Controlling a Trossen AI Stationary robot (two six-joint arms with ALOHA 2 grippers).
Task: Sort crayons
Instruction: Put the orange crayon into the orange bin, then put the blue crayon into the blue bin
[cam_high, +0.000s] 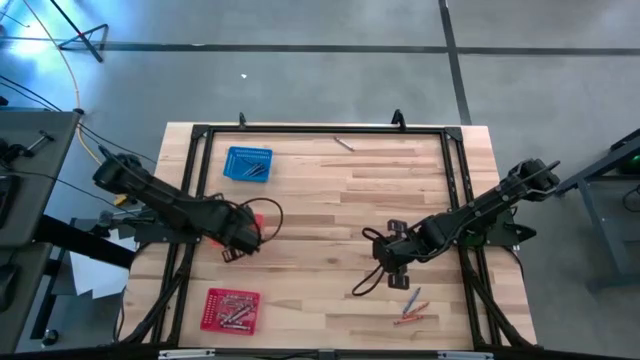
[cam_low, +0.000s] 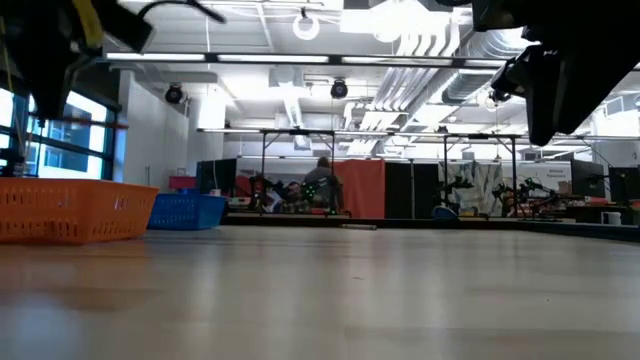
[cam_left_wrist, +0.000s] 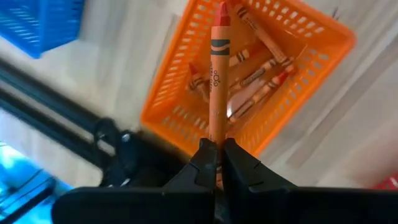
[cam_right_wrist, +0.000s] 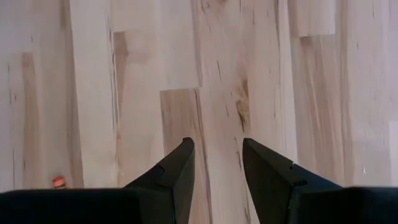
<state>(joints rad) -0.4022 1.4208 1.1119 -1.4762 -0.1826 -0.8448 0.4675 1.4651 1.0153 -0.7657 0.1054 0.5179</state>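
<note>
The left gripper (cam_left_wrist: 216, 163) is clenched on the lower end of an orange crayon (cam_left_wrist: 217, 81), holding it out over the orange basket (cam_left_wrist: 311, 93) at the table's left side, where several more orange crayons (cam_left_wrist: 258, 74) already lie. Judging by its look, the crayon is a light, stiff wax stick in a paper wrap: easy to lift, but likely to snap or slip if squeezed hard. A hold near the middle would steady it better than this end grip, which lets it tip.

The right gripper (cam_right_wrist: 214, 165) hangs over bare wood (cam_right_wrist: 124, 74) toward the right, jaws apart and empty.

From above, a few loose crayons (cam_high: 412, 308) lie just near of the right gripper, one stray stick (cam_high: 344, 144) sits at the far edge, the blue basket (cam_high: 248, 164) stands far left and the red basket (cam_high: 230, 309) near left; the orange basket is mostly hidden there under the left arm. Only the left wrist view shows that basket's contents. The low view shows the orange and blue baskets at the left edge.
</note>
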